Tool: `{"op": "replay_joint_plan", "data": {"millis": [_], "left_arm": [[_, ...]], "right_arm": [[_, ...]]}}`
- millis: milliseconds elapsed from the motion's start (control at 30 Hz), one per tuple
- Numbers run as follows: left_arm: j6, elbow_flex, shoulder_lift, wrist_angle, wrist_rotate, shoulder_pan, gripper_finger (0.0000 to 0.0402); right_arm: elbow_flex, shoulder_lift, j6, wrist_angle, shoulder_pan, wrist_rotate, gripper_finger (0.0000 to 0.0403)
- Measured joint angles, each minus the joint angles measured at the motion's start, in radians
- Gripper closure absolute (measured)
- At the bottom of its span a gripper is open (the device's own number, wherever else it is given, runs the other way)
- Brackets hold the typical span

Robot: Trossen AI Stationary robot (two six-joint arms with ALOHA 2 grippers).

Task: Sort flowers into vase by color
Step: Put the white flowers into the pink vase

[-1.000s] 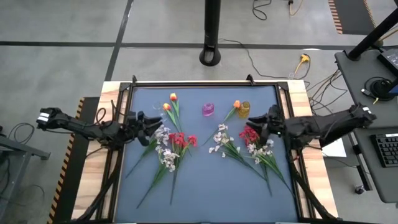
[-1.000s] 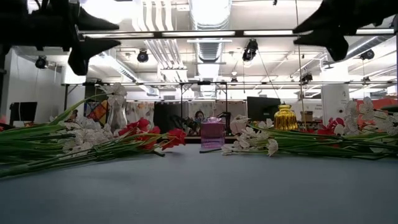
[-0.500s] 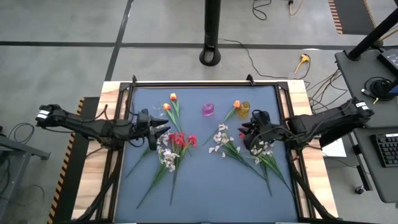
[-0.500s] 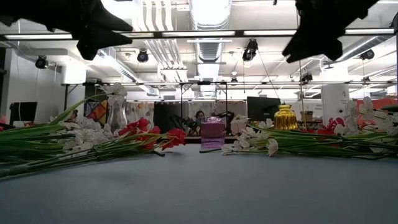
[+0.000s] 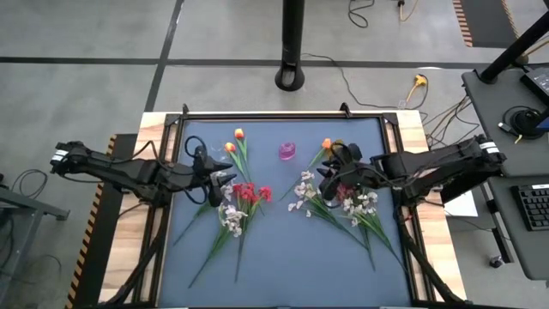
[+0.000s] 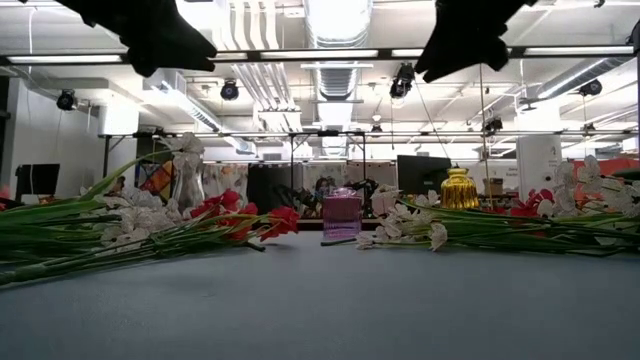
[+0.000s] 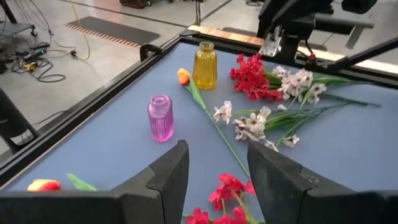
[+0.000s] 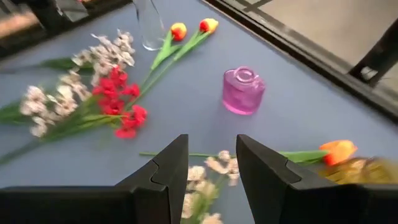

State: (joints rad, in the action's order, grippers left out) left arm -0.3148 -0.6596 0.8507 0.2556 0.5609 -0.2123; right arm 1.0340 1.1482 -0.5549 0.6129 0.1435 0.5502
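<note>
Both grippers hover above the blue mat (image 5: 283, 249), fingers parted, nothing held.

Left gripper (image 5: 225, 178): over the left flower heap, beside the red blossoms (image 5: 249, 193) and white sprays (image 5: 230, 216).

Right gripper (image 5: 326, 178): over the right heap's white sprays (image 5: 304, 190); red cluster (image 7: 252, 78) just behind it.

Purple vase (image 5: 286, 151) stands at mat's far middle, yellow vase (image 7: 205, 65) to its right, apparently empty. Orange tulips (image 5: 234, 141) lie far left; another orange tulip (image 7: 184, 76) lies by the yellow vase. A clear vase (image 8: 149, 25) stands near the left tulips.
</note>
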Motion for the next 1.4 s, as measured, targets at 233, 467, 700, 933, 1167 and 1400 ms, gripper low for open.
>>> {"op": "replay_joint_plan", "data": {"millis": [233, 467, 700, 933, 1167, 1400], "left_arm": [[-0.006, -0.015, 0.01, 0.055, 0.0, 0.0, 0.0254], [-0.01, -0.014, 0.002, 0.061, -0.002, 0.0, 0.0254], [-0.142, -0.013, 0.009, 0.059, -0.179, -0.007, 0.0254], [-0.207, -0.039, 0.05, 0.074, -0.208, -0.053, 0.0254], [-0.112, -0.151, 0.052, 0.244, -0.161, -0.053, 0.0254], [-0.117, -0.18, 0.052, 0.284, -0.032, -0.053, 0.0254]], "right_arm": [[0.119, 0.115, 0.235, 0.116, -0.038, 0.0, 0.0275], [0.153, 0.22, 0.548, 0.105, -0.044, -0.112, 0.0275], [0.188, 0.35, 0.576, 0.075, -0.044, -0.14, 0.0275], [0.19, 0.439, 0.451, -0.115, -0.043, -0.254, 0.0275], [0.191, 0.505, 0.178, -0.329, -0.024, -0.298, 0.0238], [0.191, 0.575, -0.053, -0.472, 0.042, -0.298, 0.0176]]}}
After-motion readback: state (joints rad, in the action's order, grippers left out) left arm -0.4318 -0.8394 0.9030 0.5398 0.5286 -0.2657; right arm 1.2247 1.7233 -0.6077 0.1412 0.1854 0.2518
